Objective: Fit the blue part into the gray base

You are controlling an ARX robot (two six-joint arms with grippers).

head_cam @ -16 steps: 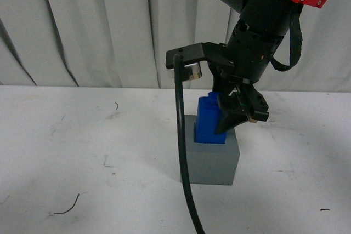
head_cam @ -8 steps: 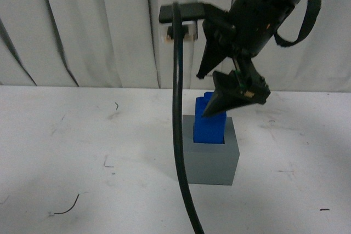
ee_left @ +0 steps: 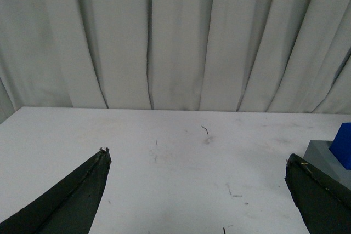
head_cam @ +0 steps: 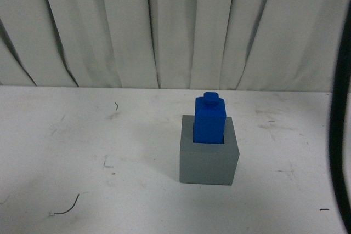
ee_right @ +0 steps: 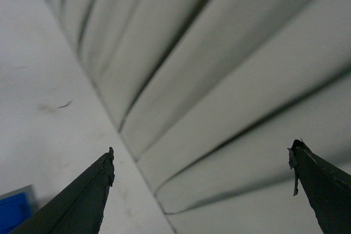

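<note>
The blue part (head_cam: 209, 119) stands upright in the recess of the gray base (head_cam: 209, 163) on the white table, its knob on top. Neither gripper shows in the front view. My left gripper (ee_left: 197, 157) is open and empty over the bare table; the gray base (ee_left: 323, 154) and a corner of the blue part (ee_left: 344, 145) show at that view's edge, beside one finger. My right gripper (ee_right: 202, 154) is open and empty, raised and facing the curtain; a bit of the blue part (ee_right: 12, 212) and the gray base (ee_right: 22, 192) show at that view's corner.
A white pleated curtain (head_cam: 164, 26) hangs behind the white table (head_cam: 82, 152). A dark cable (head_cam: 339, 152) runs down the right edge of the front view. Small dark scraps (head_cam: 66, 207) lie on the table at the front left.
My right gripper has let go of the blue part, lifted up and away, and left the front view. The blue part stays standing in the gray base.
</note>
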